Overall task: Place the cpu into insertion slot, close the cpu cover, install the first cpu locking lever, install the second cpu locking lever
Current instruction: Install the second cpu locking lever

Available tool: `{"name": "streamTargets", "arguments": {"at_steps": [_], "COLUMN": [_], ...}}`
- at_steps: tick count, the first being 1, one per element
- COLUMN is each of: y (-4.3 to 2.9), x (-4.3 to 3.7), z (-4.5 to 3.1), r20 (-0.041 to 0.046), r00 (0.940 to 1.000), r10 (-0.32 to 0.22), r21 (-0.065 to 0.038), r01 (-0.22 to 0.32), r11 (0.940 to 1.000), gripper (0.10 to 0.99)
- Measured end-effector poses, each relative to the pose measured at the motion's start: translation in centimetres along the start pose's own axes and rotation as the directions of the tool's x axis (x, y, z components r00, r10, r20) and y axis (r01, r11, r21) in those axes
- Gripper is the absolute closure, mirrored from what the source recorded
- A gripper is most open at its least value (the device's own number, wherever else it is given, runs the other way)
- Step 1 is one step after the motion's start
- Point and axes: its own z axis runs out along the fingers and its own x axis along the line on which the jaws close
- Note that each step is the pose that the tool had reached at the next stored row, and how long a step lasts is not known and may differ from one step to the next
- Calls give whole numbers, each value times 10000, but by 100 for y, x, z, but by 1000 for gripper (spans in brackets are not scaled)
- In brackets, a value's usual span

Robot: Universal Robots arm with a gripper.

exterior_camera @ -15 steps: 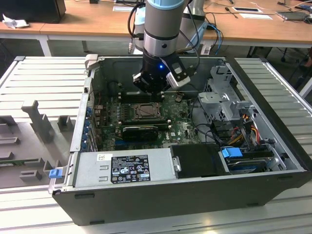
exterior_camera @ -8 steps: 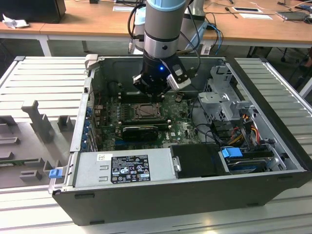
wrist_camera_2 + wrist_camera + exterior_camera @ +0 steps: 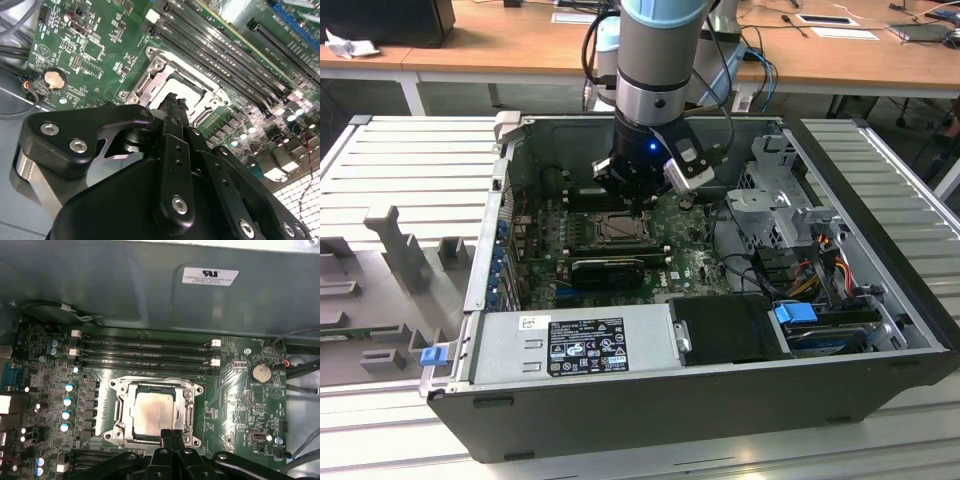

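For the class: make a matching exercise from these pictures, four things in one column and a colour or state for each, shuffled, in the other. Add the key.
1. cpu
2. cpu cover
3. hand
4. coin battery

A. round and silver, on the green board
B. closed frame around the chip
C. pale metal top, seated in the insertion slot
D. black, fingers together at the socket's edge

Pairs: 1-C, 2-B, 3-D, 4-A

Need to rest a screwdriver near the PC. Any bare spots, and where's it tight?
Free: ribbed tabletop at the exterior view's left of the case; the power supply's flat top. Crowded: around the insertion slot, under the gripper, hemmed by memory slots and capacitors.
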Motion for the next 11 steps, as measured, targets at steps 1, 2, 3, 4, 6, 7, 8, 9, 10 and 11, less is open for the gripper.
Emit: {"name": "streamTargets", "arguments": {"at_steps": [1,2,3,4,6,7,8,9,10,11], "y": [-23,-48,-68,-82,-98,-105,-109,-115,-121,-128], "x": [2,3,4,5,6,7,7,8,11,15], "z": [-3,-5,-5,5,29,40,51,57,60,62], "r20": [0,0,-1,-16,-70,-89,-113,-128,-129,-129], "r00": [10000,10000,10000,10000,10000,10000,9999,9999,9999,9999], "r10": [0,-1,-1,2,6,-7,-22,-29,-27,-27], "r21": [0,-1,-1,-3,-7,-8,-11,-8,-8,-10], "r01": [0,1,1,-2,-6,7,22,29,27,27], "r11": [10000,10000,10000,10000,10000,10000,10000,10000,10000,10000], "gripper": [980,980,980,980,980,980,980,980,980,980]}}
